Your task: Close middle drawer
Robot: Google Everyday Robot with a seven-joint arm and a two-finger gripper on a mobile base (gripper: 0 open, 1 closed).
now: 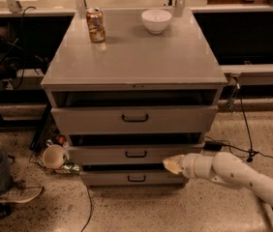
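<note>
The grey cabinet [136,62] has three drawers. The middle drawer [102,154], with a low flat front and a small black handle [136,154], stands slightly out, with a dark gap above it. My gripper [174,164] comes in from the lower right on a white arm [243,175]. Its pale tip is just clear of the right part of the middle drawer's front, at its lower edge. The top drawer [93,118] with the larger black handle is also a little open. The bottom drawer [107,178] sits further back.
A soda can [96,25] and a white bowl [156,21] stand on the cabinet top. A mug [54,156] and clutter lie on the floor at the cabinet's left. A person's shoe [13,193] is at lower left. Cables run across the floor at right.
</note>
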